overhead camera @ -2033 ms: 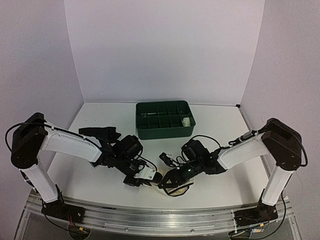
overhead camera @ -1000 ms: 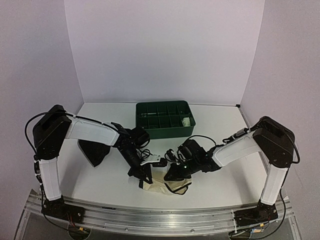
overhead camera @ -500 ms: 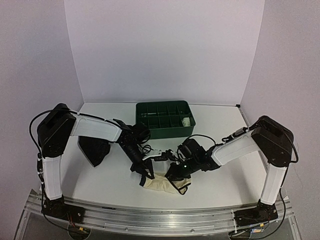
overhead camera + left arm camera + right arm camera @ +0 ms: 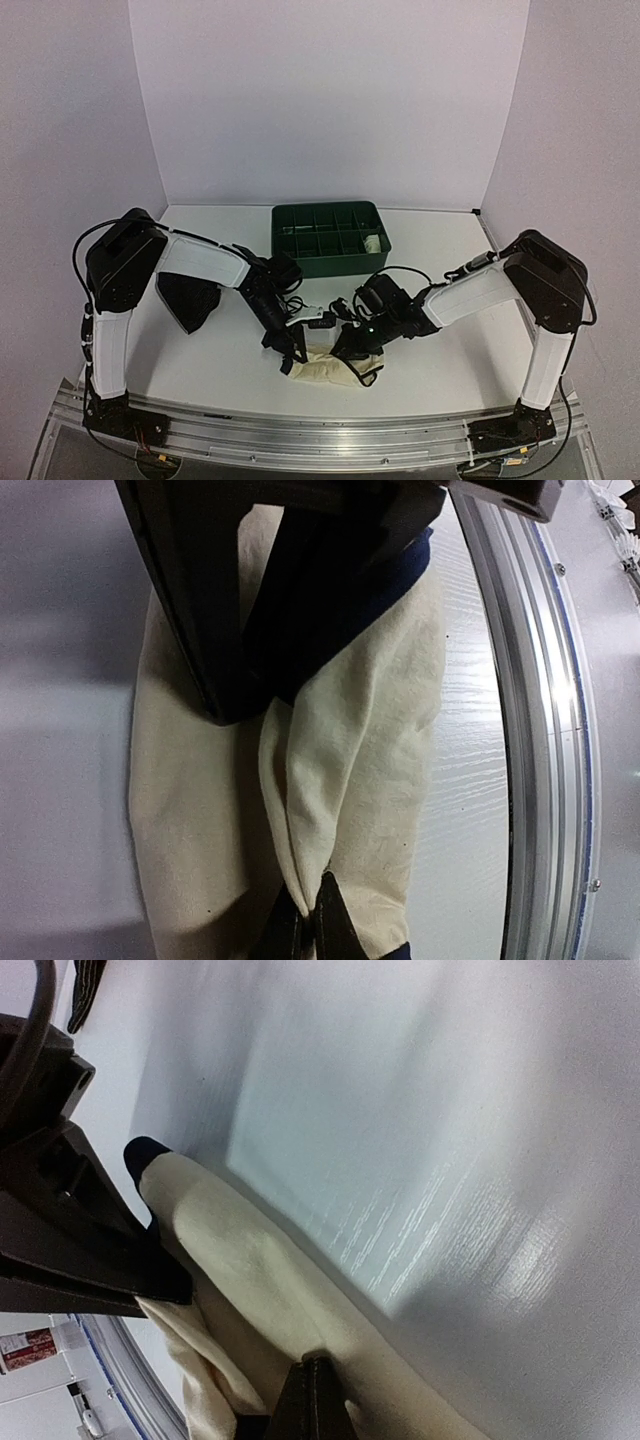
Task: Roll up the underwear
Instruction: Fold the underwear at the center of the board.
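Observation:
The cream underwear (image 4: 328, 366) with dark edging lies bunched near the table's front, between both grippers. My left gripper (image 4: 291, 352) is shut on a fold of this cream cloth (image 4: 350, 750), fingertips pinching it at the bottom of the left wrist view (image 4: 306, 922). My right gripper (image 4: 346, 348) is shut on the opposite edge of the same cloth (image 4: 240, 1250), its tips closed together (image 4: 316, 1385). The black underwear (image 4: 188, 300) lies at the left, under the left arm. A pale mint-white roll (image 4: 373, 243) sits in the tray's right compartment.
The dark green compartmented tray (image 4: 330, 262) stands at the back centre. The metal rail (image 4: 300, 422) runs along the front edge, close to the cloth (image 4: 520, 730). Cables hang round both wrists.
The left gripper kept its hold, the right one closed on the cream cloth, and both moved down and slightly back from the rail. The left arm's elbow swung right.

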